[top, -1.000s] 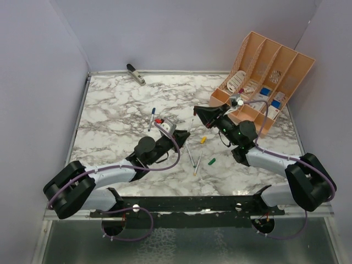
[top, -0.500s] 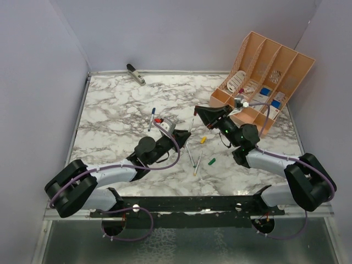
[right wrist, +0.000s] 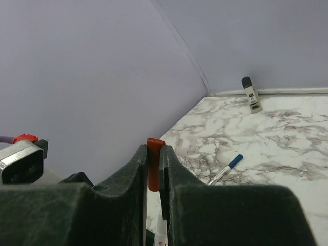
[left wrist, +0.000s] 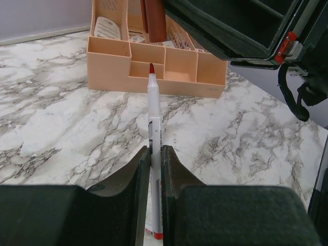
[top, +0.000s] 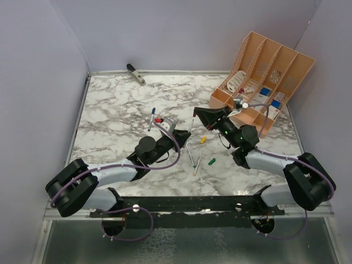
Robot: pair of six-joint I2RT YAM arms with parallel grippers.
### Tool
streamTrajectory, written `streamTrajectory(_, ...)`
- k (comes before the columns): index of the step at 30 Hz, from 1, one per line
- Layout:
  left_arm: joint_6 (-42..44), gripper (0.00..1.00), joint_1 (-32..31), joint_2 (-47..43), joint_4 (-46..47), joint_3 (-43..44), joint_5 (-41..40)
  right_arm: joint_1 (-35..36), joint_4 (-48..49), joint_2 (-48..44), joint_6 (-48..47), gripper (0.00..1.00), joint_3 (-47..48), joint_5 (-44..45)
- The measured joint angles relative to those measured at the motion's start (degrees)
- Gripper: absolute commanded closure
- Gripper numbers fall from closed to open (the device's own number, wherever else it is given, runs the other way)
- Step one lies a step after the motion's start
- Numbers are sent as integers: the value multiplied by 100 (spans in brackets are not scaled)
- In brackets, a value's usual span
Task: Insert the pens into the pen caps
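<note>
My left gripper (left wrist: 152, 151) is shut on a silvery pen (left wrist: 154, 118) whose red tip points up at the red cap (left wrist: 154, 20), a short gap below it. My right gripper (right wrist: 153, 151) is shut on that red cap (right wrist: 154, 164), and the pen's white barrel (right wrist: 164, 233) shows just beneath it. In the top view the two grippers (top: 184, 135) (top: 199, 114) face each other at mid-table. Loose pens (top: 191, 154) lie on the marble below them, with a yellow cap (top: 203, 139) and a green cap (top: 212, 161). A blue-capped pen (top: 152, 118) lies to the left.
The orange organizer (top: 264, 77) stands at the back right, close behind the right gripper. A dark-and-white clip-like object (top: 135, 73) lies at the back wall. Purple walls close in the table on three sides.
The right gripper with the red cap has shifted slightly to the left, toward the pen tip. The left arm has hardly moved.
</note>
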Motion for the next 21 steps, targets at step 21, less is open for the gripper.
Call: streamTrajectory(21,-7,100,9,-114,87,0,127,39,63,162,-28,99,-31,4)
